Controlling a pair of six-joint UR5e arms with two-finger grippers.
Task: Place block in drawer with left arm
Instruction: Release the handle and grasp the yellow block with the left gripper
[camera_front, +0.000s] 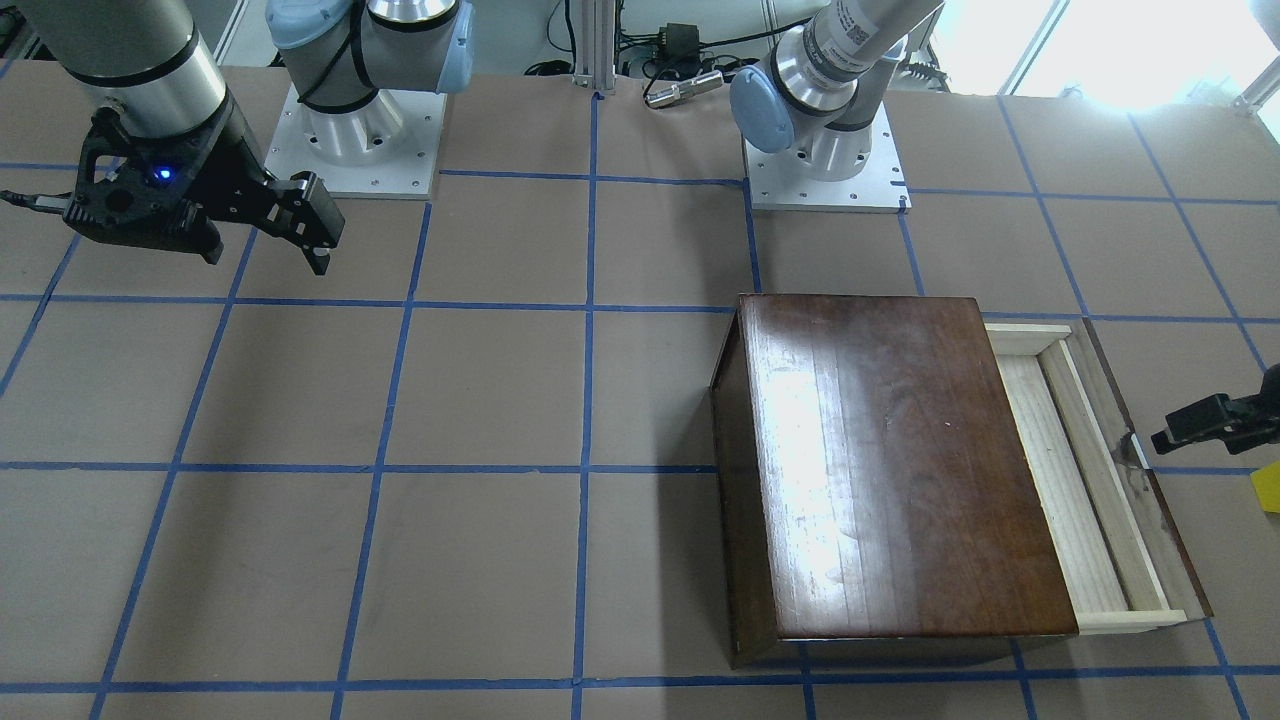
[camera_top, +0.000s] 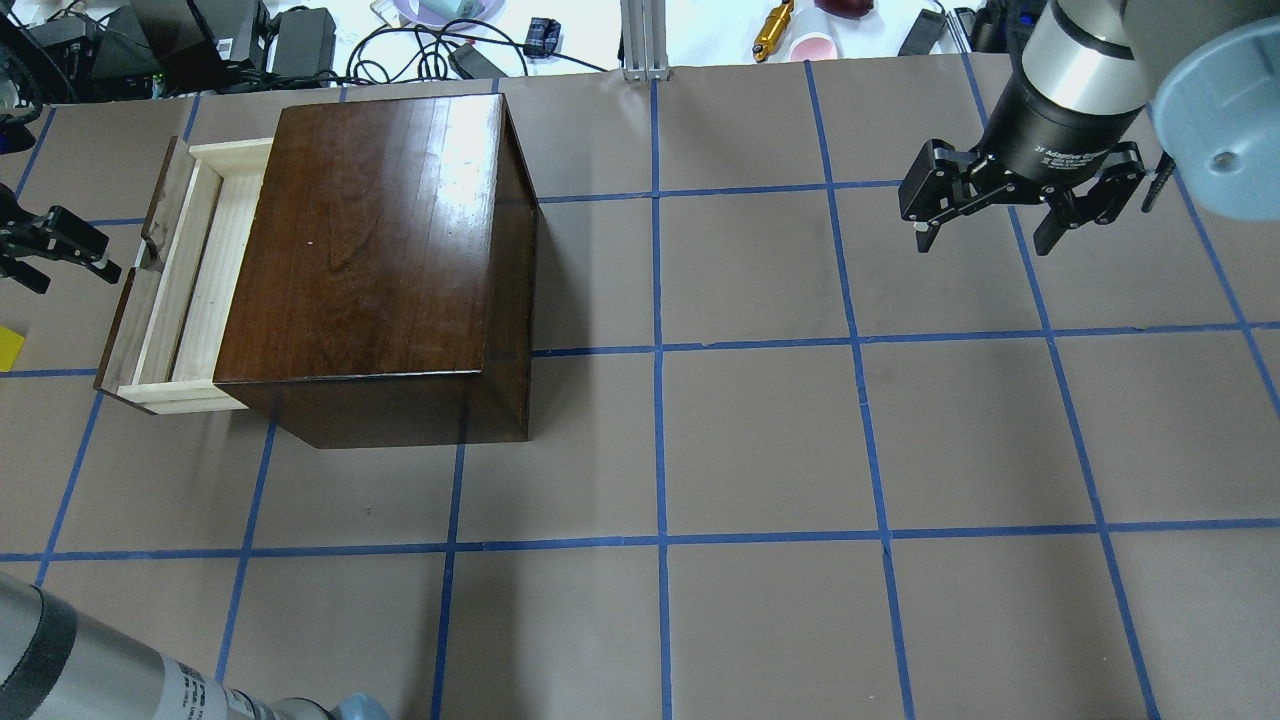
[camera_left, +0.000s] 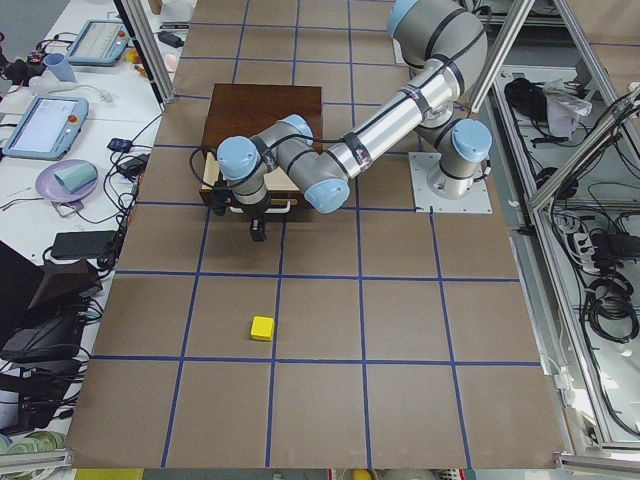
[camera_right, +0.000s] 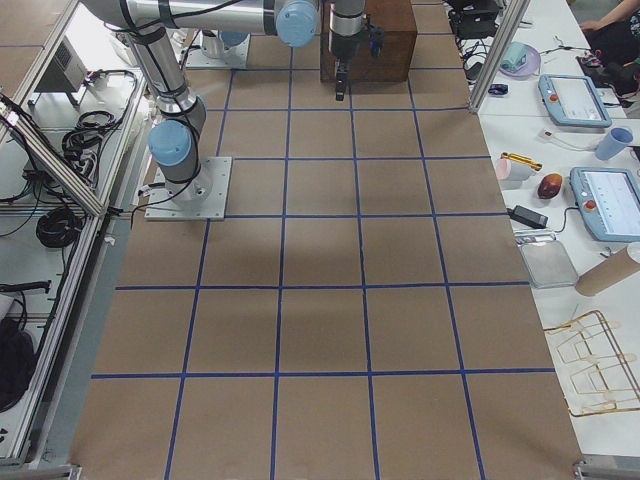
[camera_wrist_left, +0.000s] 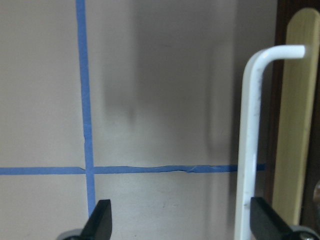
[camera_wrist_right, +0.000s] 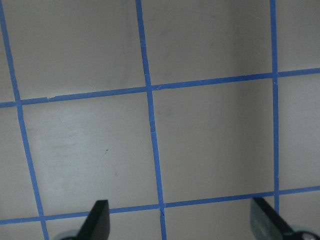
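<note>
Left gripper (camera_wrist_left: 182, 226) is spread wide and holding nothing, hanging low right at the drawer (camera_top: 190, 268) front. The wrist view shows the white handle (camera_wrist_left: 248, 150) standing between the two fingertips (camera_wrist_left: 102, 220), tight against one of them; whether they touch cannot be told.

The block (camera_left: 262, 328) is out on the bare table (camera_top: 760, 440), on its own. It sits well apart from the drawer, on the far side of the left gripper from the box (camera_top: 370, 230), and it only just peeks in at the edge of the overhead view.

The drawer is pulled partway out and the pale wood inside is showing. Its dark front panel faces the left gripper. The box stands glossy on the robot's left half of the table.

Over on the other side, the right gripper (camera_top: 985, 238) hangs above the table with its fingers parted and empty. Its wrist view shows only blue tape lines (camera_wrist_right: 150, 115).
</note>
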